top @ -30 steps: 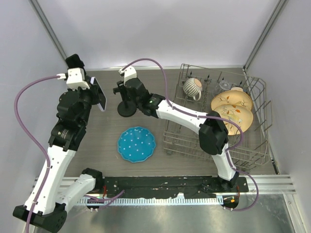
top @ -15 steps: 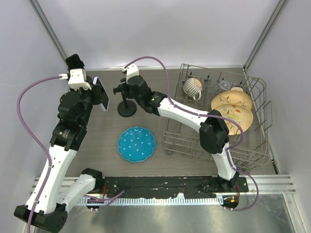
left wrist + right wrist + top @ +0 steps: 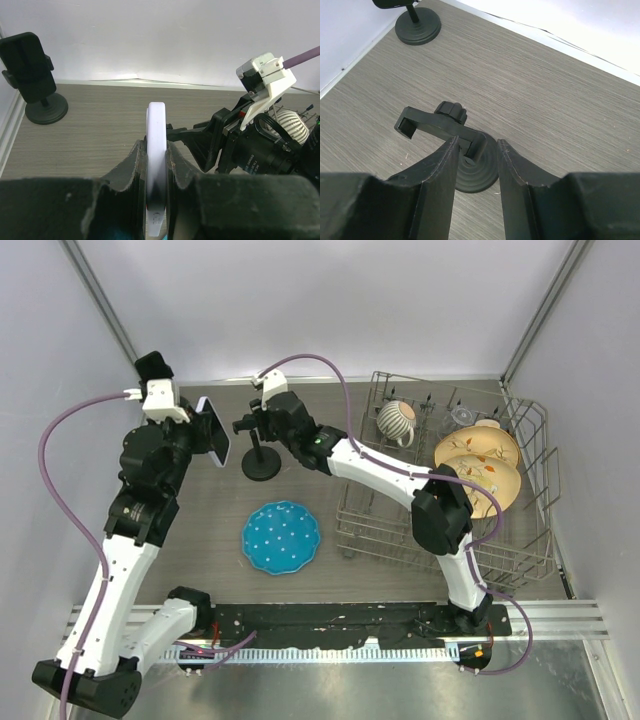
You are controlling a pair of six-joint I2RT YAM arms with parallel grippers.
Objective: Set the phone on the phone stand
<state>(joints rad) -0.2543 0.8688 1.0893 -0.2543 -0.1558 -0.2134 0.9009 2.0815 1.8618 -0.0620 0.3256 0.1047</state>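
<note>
We clamp phone (image 3: 213,430) edge-up in L claw (image 3: 156,155); phone stand (image 3: 262,468) just right of it; R claw (image 3: 477,150) straddles its neck, half-open, grip unclear.

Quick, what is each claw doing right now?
Left gripper: closed on the phone.
Right gripper: fingers straddle the phone stand; whether it grips cannot be told.

we see a surface (image 3: 545,100) of matt grey wood grain, a phone stand (image 3: 440,126) in matt black plastic, a phone (image 3: 156,145) with a smooth glossy white edge, and a dish rack (image 3: 385,530) of bare metal wire.
</note>
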